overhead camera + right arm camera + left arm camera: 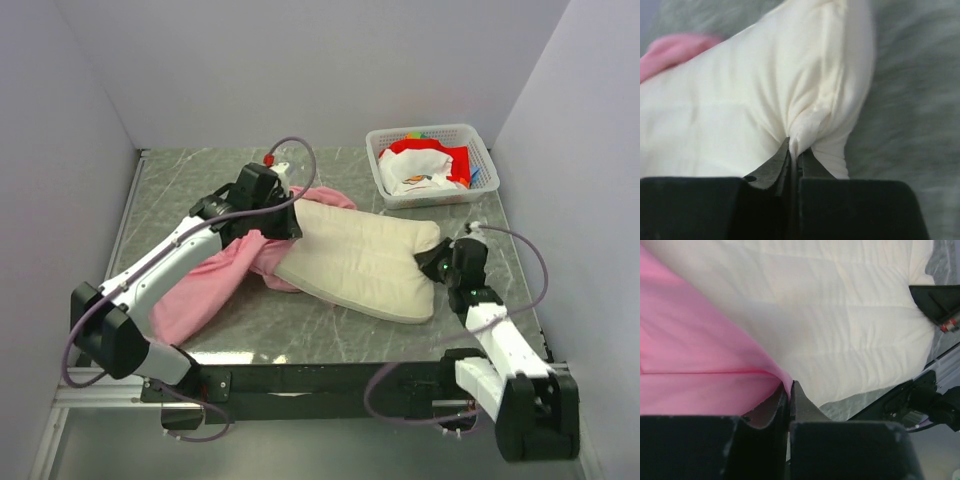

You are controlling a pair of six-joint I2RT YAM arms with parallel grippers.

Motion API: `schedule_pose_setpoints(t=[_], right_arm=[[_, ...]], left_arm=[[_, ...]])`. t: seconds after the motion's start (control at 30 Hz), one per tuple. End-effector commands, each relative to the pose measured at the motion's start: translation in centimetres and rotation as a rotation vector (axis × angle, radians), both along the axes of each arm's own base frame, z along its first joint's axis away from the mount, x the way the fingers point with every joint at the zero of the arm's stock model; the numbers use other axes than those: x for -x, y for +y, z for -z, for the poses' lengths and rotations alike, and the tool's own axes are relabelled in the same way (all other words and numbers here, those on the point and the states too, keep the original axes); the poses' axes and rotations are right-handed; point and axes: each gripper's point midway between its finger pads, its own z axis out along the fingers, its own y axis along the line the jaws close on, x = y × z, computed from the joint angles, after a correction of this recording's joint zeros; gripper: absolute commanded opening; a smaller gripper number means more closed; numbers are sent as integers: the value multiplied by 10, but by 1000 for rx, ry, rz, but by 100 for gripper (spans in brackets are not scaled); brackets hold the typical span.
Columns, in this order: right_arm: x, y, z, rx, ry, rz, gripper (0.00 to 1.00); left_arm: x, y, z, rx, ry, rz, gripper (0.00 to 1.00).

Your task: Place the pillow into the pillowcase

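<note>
Evidently the pillow [740,95] sits pinched within the right hand [794,150].

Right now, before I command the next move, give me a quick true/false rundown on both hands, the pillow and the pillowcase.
1. The left hand is shut on the edge of the pillowcase. True.
2. The right hand hangs open above the pillow. False: it is shut on a pinch of the pillow's edge.
3. The pillow is fully inside the pillowcase. False: most of it lies bare on the table, with only its left end at the pink fabric.
4. The basket at the table's far right corner holds red and white items. True.
</note>
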Motion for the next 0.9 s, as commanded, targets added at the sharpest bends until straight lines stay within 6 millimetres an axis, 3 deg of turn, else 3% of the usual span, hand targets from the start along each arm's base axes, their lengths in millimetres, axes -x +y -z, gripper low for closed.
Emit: schedule_pose_setpoints(t=[0.0, 0.03, 0.1, 0.13, 0.23, 0.33, 0.4, 0.43, 0.5, 0.6, 0.7, 0.73, 0.77, 0.83, 0.87], right_arm=[[23, 92, -90, -104, -273, -327, 0], [30, 108, -112, -111, -327, -376, 0], [38, 112, -135, -96, -386, -398, 0], [39, 112, -153, -89, -429, -402, 0], [46, 99, -175, -27, -497, -357, 0], [48, 78, -196, 45, -560, -275, 0], [47, 70, -199, 90, -555, -247, 0], [47, 64, -210, 104, -575, -220, 0], [48, 62, -219, 122, -597, -217, 0], [53, 81, -232, 58, -629, -312, 0], [62, 101, -234, -32, -644, -389, 0], [64, 105, -228, -45, -637, -401, 0], [63, 105, -227, -43, -634, -393, 0], [60, 102, -222, -15, -602, -376, 0], [54, 95, -216, 17, -576, -341, 0]], left_arm=[[1, -20, -29, 16, -65, 165, 6], [5, -20, -25, 3, -53, 173, 6], [17, -25, -17, 2, -32, 218, 6], [25, -25, -5, -16, -6, 232, 6], [52, -27, 18, -66, 29, 267, 5], [67, -16, 19, -72, 31, 242, 7], [71, -8, 5, -55, -9, 222, 13], [70, -3, -1, -61, -26, 205, 14], [65, 10, -12, -59, -49, 167, 27], [45, 21, -24, -42, -65, 102, 27], [28, 7, -32, -11, -67, 99, 16], [21, -2, -45, 17, -86, 108, 12], [20, -14, -37, 19, -52, 138, 5], [19, -29, -40, 12, -52, 168, 2], [23, -39, -28, -25, -33, 188, 7]])
